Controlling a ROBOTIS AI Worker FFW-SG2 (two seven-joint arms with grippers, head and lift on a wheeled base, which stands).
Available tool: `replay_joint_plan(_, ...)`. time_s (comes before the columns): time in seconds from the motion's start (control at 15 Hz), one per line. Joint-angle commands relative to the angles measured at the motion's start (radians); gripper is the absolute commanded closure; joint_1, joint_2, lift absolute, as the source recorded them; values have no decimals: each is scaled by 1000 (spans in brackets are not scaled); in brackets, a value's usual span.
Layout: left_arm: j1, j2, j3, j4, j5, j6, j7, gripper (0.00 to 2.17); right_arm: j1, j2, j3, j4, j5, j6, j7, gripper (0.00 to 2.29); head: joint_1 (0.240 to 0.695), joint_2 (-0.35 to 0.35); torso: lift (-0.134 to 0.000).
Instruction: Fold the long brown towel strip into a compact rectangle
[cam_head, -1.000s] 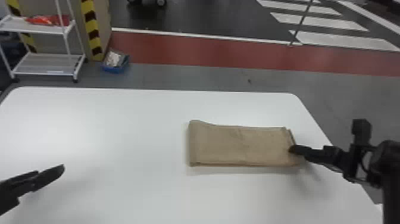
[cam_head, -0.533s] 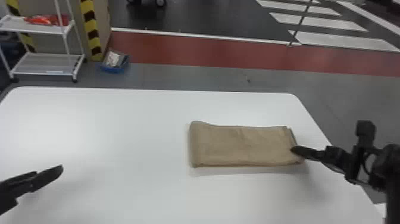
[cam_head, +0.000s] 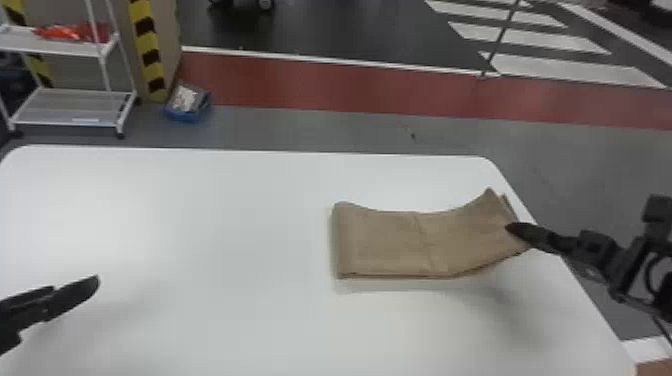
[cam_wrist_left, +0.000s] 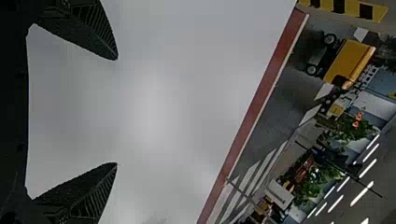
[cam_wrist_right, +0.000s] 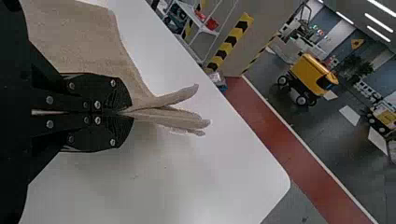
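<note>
Brown folded cloth towel (cam_head: 385, 245) looked soft, best held mid-edge, where the black right gripper (cam_wrist_right: 131, 113) pinched it; the black left gripper (cam_wrist_left: 116, 111) gaped.

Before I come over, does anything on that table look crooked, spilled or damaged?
Only the towel looks askew: its right end is raised off the table, and its layers splay unevenly beyond the right hand. That's probably just because the hand has that end pinched. I see no spill or damage.
</note>
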Motion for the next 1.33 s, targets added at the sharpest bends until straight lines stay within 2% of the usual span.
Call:
replay_joint_plan(0.0,-1,0,0,-3,-1,0,0,73,0,-10,-36,-53,-44,62,1,1649,695,-216,-120)
replay_joint_plan(0.27,-1,0,3,-10,-4,3,-3,73,-46,-13,-55,-94,-75,133,1,1646,695,-220,-120)
replay_joint_plan(0.4,1,2,4,-12,-5,6,-5,73,-59,-4,-39,-111,-79,160,1,1646,695,-215,-120)
replay_joint_plan(0.6,2,2,6,-16,-5,9,-6,73,-52,61,56,-154,-52,157,2,1646,695,-193,-120)
replay_joint_plan(0.73,4,2,6,-16,-5,6,-6,73,-49,104,91,-174,-44,151,2,1646,695,-143,-120)
replay_joint_plan(1.27,1,3,12,-9,-16,6,-6,73,-23,176,195,-272,-50,160,16,1646,695,-33,-120)
